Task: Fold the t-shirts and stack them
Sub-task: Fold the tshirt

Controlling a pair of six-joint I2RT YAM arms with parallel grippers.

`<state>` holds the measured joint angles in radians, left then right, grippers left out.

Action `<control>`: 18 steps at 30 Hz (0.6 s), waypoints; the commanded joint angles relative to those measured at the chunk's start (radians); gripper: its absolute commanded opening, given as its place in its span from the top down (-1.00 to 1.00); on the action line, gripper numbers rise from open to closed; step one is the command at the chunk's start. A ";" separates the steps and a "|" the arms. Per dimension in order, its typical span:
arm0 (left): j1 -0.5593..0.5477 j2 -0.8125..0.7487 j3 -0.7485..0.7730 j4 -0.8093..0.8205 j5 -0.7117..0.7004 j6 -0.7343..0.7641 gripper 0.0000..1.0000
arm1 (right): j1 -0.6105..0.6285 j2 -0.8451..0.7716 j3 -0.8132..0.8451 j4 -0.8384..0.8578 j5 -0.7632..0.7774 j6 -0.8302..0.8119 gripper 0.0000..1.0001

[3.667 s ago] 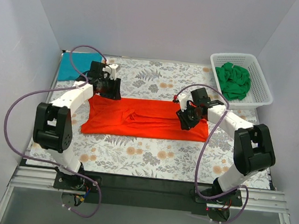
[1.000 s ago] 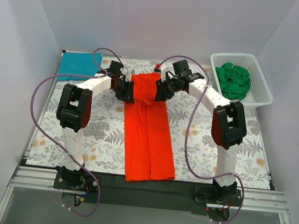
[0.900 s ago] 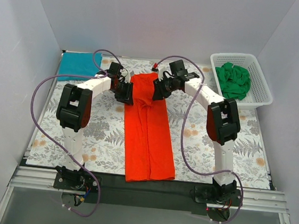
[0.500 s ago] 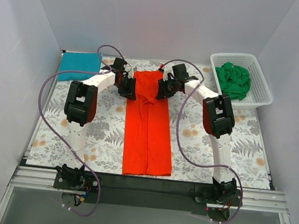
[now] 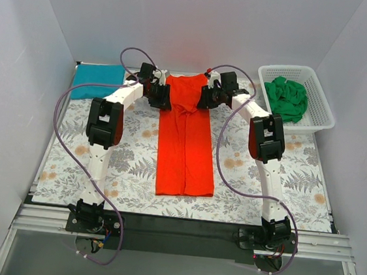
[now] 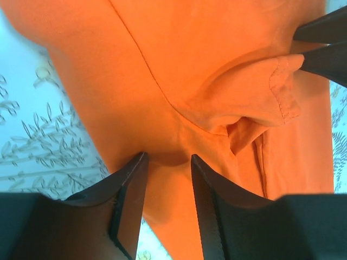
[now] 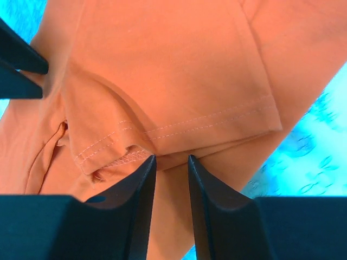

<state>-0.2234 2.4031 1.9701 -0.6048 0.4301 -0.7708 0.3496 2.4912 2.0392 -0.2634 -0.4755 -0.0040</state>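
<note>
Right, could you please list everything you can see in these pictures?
red t-shirt: one, red-orange, laid lengthwise down the table's middle
folded t-shirt: one, teal, far left corner
crumpled garment: green, count unclear, inside the basket
basket: one, white, far right corner
table cover: one, floral print
cables: two, purple, looping off the arms
left gripper: one, black, open on the red t-shirt's far end
right gripper: one, black, open on the same end

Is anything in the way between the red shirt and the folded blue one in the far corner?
Nothing lies on the table between the red shirt and the blue shirt. Only the robot's own left arm crosses that gap, with the left hand open on the red shirt's far left edge.
</note>
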 commanded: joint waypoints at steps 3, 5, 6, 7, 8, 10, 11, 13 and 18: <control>0.025 0.077 0.045 -0.010 -0.048 0.028 0.18 | -0.020 0.067 0.064 0.007 0.064 -0.014 0.15; 0.029 0.082 0.062 -0.009 -0.053 0.037 0.12 | -0.020 0.060 0.067 0.012 0.046 -0.011 0.10; 0.032 0.080 0.070 -0.010 -0.056 0.041 0.10 | -0.020 0.057 0.065 0.018 0.038 -0.008 0.04; 0.033 0.077 0.085 -0.009 -0.057 0.047 0.07 | -0.020 0.043 0.064 0.019 0.022 -0.004 0.03; 0.035 0.074 0.093 -0.012 -0.059 0.050 0.06 | -0.020 0.034 0.058 0.020 0.014 -0.004 0.02; 0.041 0.053 0.119 -0.026 -0.051 0.062 -0.02 | -0.020 -0.014 0.047 0.018 -0.005 -0.004 -0.02; 0.044 0.036 0.115 -0.023 -0.045 0.064 -0.08 | -0.020 -0.037 0.041 0.018 -0.021 -0.004 -0.04; 0.053 -0.047 0.077 -0.009 -0.024 0.085 -0.61 | -0.020 -0.130 0.012 0.012 -0.047 -0.028 -0.14; 0.071 -0.352 -0.152 0.140 0.048 0.116 -0.82 | -0.018 -0.380 -0.057 -0.037 -0.055 -0.158 -0.70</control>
<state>-0.1783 2.3001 1.9049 -0.5552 0.4480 -0.6994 0.3363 2.3547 1.9789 -0.3031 -0.5011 -0.0605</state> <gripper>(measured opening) 0.905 0.791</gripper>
